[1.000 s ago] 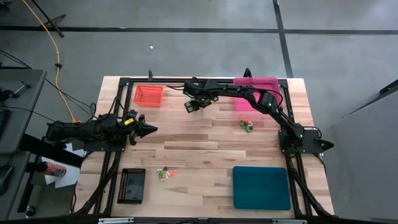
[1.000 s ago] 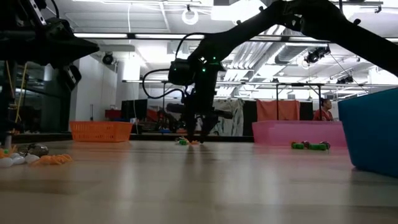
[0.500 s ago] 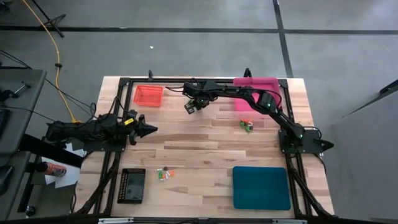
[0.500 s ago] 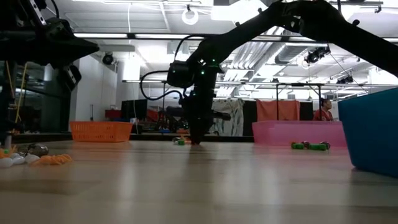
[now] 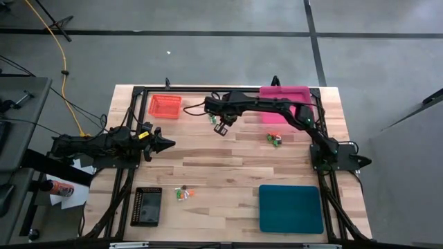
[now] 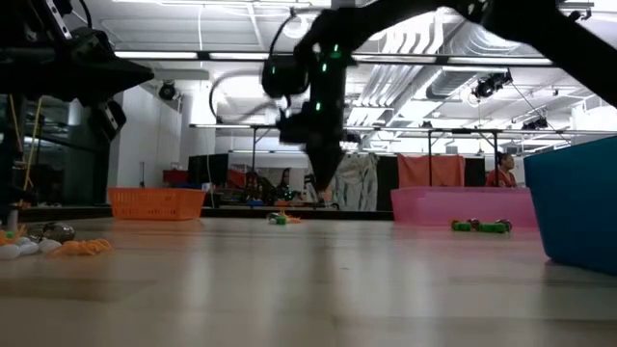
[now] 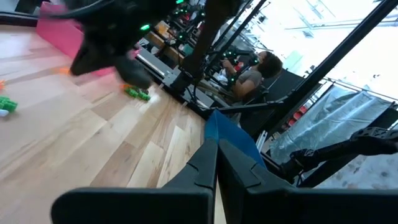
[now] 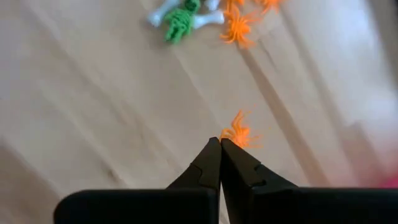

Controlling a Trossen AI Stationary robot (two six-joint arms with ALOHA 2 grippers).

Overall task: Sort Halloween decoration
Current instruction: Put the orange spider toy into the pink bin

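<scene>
While the right pincer (image 8: 220, 144) hangs above the far middle of the desk (image 5: 228, 162), its two fingers are pressed together on a tiny orange spider (image 8: 239, 133), which pokes out past the fingertips with the wood showing beneath it. In the low view this pincer (image 6: 323, 183) is lifted clear of the desk surface. More of the Halloween decoration lies below and ahead of it: a green skeleton (image 8: 181, 21) lying on a white bone (image 8: 166, 14), with other orange spiders (image 8: 238, 26) just beside them; from above this small heap (image 5: 214, 117) shows near the right arm's wrist, between the orange tray (image 5: 165, 106) and the pink tray (image 5: 284, 104). A second little cluster (image 5: 275, 139) of green, white and dark pieces sits on the desk in front of the pink tray, and a third cluster (image 5: 183, 194) of green, orange and white bits lies near the front edge, just beside the black tray (image 5: 147, 206). The teal tray (image 5: 291, 208) rests at the front right corner, well apart from all the trinkets.

The left pincer (image 5: 168, 144) waits over the left side of the desk, pointing inward, its fingers (image 7: 205, 163) closed against each other with nothing between them.

Beyond the desk, the left wrist view catches a person (image 7: 255, 71) seated among stands and cables in the room
</scene>
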